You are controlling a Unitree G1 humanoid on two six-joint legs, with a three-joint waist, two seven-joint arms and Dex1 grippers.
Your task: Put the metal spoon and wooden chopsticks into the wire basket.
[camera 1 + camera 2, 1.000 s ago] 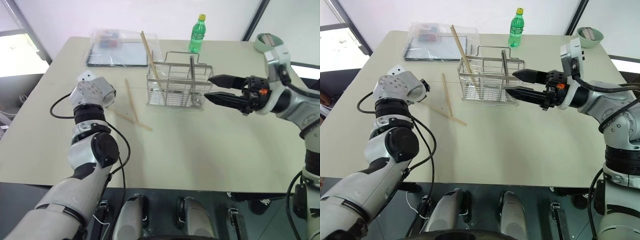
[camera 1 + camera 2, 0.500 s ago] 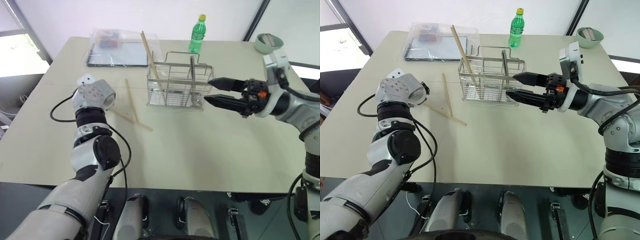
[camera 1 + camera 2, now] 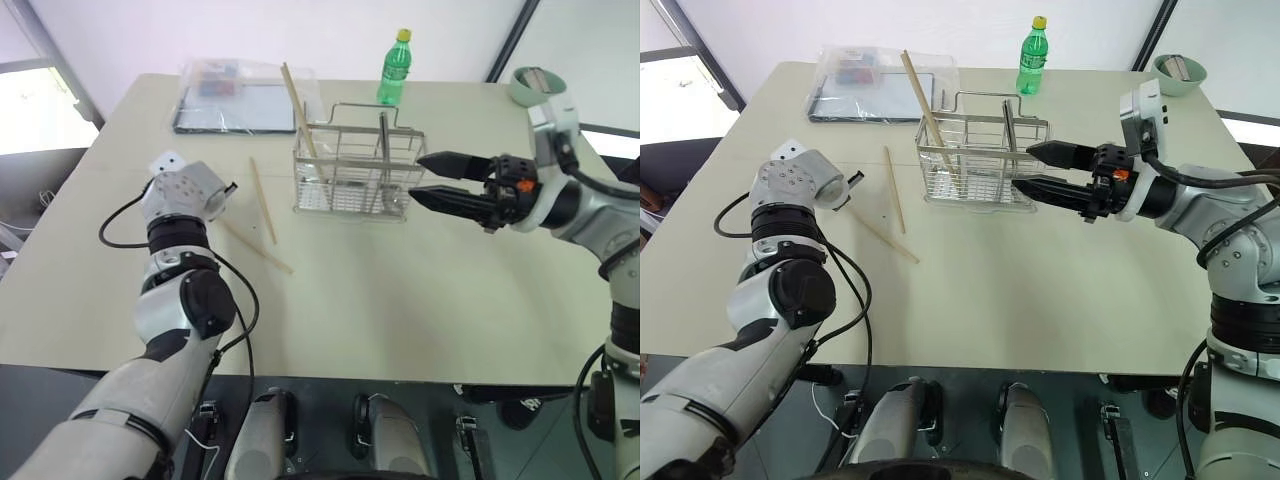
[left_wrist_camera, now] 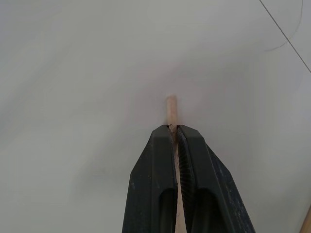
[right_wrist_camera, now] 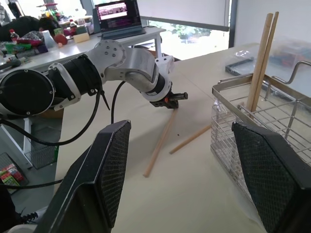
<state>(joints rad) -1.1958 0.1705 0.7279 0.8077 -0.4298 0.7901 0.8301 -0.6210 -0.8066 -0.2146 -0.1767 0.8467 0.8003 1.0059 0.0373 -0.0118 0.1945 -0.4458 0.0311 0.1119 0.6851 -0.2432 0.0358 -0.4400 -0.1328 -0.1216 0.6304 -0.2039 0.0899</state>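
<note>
My left claw [image 4: 173, 127] is pinched on the end of one chopstick [image 3: 257, 247] lying on the table [image 3: 400, 290]; a second chopstick [image 3: 262, 200] lies just beside. The wire basket [image 3: 352, 170] already holds sticks and the metal spoon [image 3: 384, 135]. Right claw [image 3: 420, 177] hovers wide beside the basket. Next I'd lift and carry to the basket. Left wrist view confirms the pinch; head views hide it.

The two head cameras look forward and down over the table [image 3: 400, 290], sharing the wire basket [image 3: 352, 170] and both arms. The left wrist camera sits close above bare tabletop. The right wrist camera faces level across the table, sharing that basket and the left gripper [image 5: 174, 98].
</note>
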